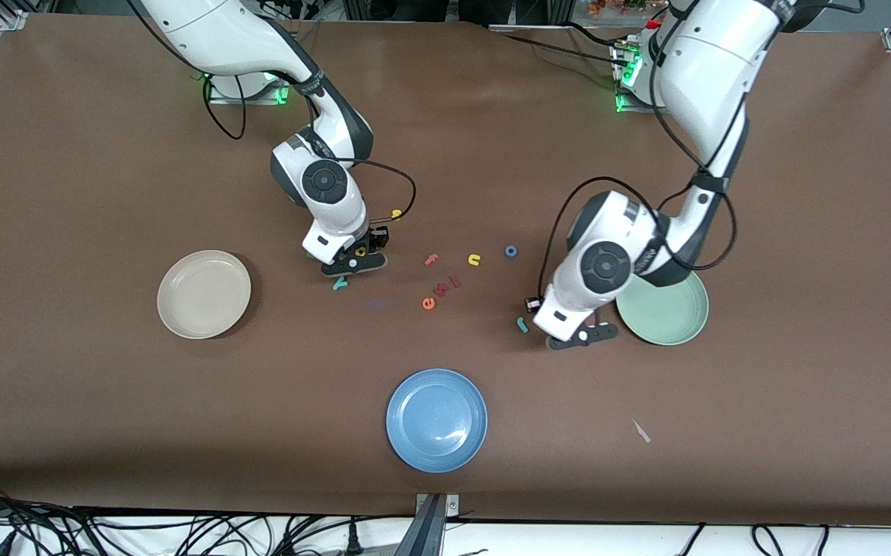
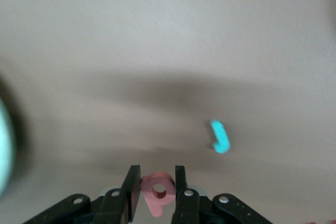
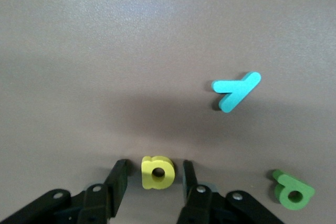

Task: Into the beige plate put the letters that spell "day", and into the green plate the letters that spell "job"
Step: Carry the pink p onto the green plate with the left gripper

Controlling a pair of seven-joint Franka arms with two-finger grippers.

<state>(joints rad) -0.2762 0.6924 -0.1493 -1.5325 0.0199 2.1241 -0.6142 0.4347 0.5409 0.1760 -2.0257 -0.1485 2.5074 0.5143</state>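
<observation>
My left gripper is shut on the red "b" and stands beside the green plate, low over the table. The teal "j" lies on the table close by. The blue "o" lies nearer the table's middle. My right gripper is down at the table and open around the yellow "a", with a gap on each side. The teal "y" and dark green "d" lie beside it. The beige plate holds nothing.
A blue plate sits nearest the front camera. Loose letters lie mid-table: a pink "f", a yellow "u", an orange "e". A yellow "s" lies by the right arm's wrist.
</observation>
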